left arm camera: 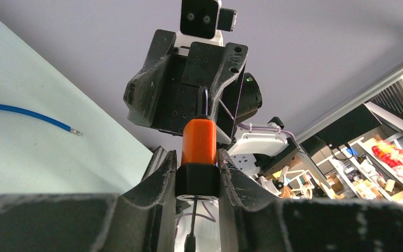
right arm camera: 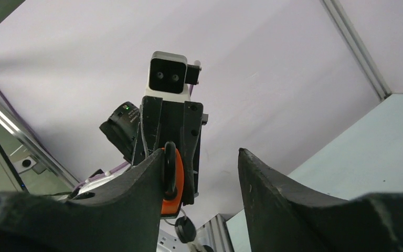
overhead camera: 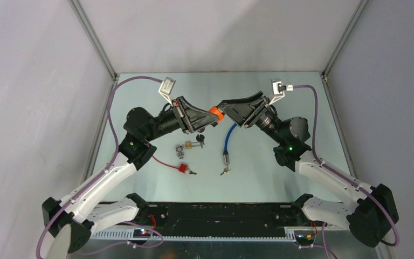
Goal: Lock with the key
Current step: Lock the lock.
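Now | left gripper (left arm camera: 198, 158) clenched on smooth orange padlock (left arm camera: 199, 137), black-based | right gripper (right arm camera: 200, 158) jaws apart beside curved shackle (right arm camera: 169, 169)

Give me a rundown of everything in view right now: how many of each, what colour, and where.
orange padlock: one, orange with a black base, held off the table between the arms.
hanging key: one, dark, dangling under the orange padlock.
blue cable: one, blue, on the table, centre.
small lock: one, brass-coloured, left of the blue cable.
loose key: one, black head, beside the small lock.
red cord: one, red, by the left arm.
table: one, pale.
left fingers: two, black, clamped on the padlock's base.
right fingers: two, black, apart.
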Motion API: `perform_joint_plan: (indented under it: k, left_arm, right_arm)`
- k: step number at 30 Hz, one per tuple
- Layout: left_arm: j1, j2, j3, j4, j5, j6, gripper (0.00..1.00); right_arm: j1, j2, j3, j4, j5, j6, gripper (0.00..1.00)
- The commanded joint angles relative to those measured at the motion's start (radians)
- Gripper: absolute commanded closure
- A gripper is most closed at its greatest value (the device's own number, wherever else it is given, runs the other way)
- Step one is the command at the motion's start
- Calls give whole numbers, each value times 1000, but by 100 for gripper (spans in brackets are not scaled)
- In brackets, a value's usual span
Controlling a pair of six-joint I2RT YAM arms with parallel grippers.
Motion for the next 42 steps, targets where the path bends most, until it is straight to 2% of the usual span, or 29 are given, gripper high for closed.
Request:
perform_joint_plan:
  k: [1, 4, 6, 8, 9, 10, 11, 12, 13, 15, 17, 20, 24, 28, 30, 31, 32, 33, 35, 36, 42]
  left_arm:
    - [-10, -21, 17, 83, 34, 22, 100]
    - [-11, -15, 18, 81, 40, 18, 100]
    - [-11, -11, 20, 82, 44, 17, 100]
    - [-11, -9, 22, 83, 47, 17, 99]
    - [-12, -8, 23, 83, 48, 16, 96]
    - [-13, -8, 23, 82, 50, 15, 88]
    - [-12, -8, 21, 82, 49, 16, 70]
    - [-10, -10, 16, 82, 42, 20, 60]
    - [-9, -11, 12, 82, 39, 23, 45]
    - [-4, -12, -6, 83, 34, 30, 28]
    - [10, -9, -29, 83, 51, 54, 21]
    - [26, 9, -44, 82, 136, 121, 18]
    - [37, 45, -46, 82, 253, 191, 21]
    - [50, 54, -49, 81, 309, 238, 34]
    - [55, 59, -49, 80, 321, 246, 47]
    - [59, 61, -48, 79, 331, 247, 59]
    - [60, 66, -48, 78, 334, 248, 65]
    - [63, 71, -49, 79, 341, 249, 78]
    - [69, 71, -59, 76, 347, 250, 95]
    - [71, 70, -63, 75, 349, 253, 99]
    - [77, 63, -92, 70, 355, 272, 100]
  right_arm:
    - [-4, 17, 57, 49, -30, 30, 46]
    - [-4, 26, 65, 54, -38, 42, 53]
    - [-4, 32, 69, 58, -41, 51, 61]
    - [-6, 38, 71, 66, -45, 61, 72]
    - [-8, 39, 75, 61, -38, 68, 84]
    - [-9, 35, 76, 38, -20, 81, 90]
    - [-13, 32, 79, 18, -13, 83, 99]
    - [-19, 23, 79, 12, -3, 83, 100]
    - [-23, 18, 79, 0, 1, 84, 100]
    - [-33, 2, 80, -7, 8, 85, 100]
    - [-44, -11, 80, -11, 3, 87, 100]
    - [-64, -26, 85, -26, -26, 92, 100]
    - [-76, -37, 85, -38, -55, 93, 100]
    - [-84, -46, 86, -46, -77, 92, 100]
    - [-88, -49, 85, -44, -85, 93, 100]
    - [-89, -50, 85, -43, -87, 94, 100]
    - [-94, -52, 86, -40, -91, 96, 100]
    - [-97, -55, 85, -35, -94, 100, 100]
    - [-104, -59, 84, -25, -98, 109, 100]
    - [-107, -60, 85, -17, -101, 116, 100]
    - [-123, -98, 86, -58, -106, 62, 100]
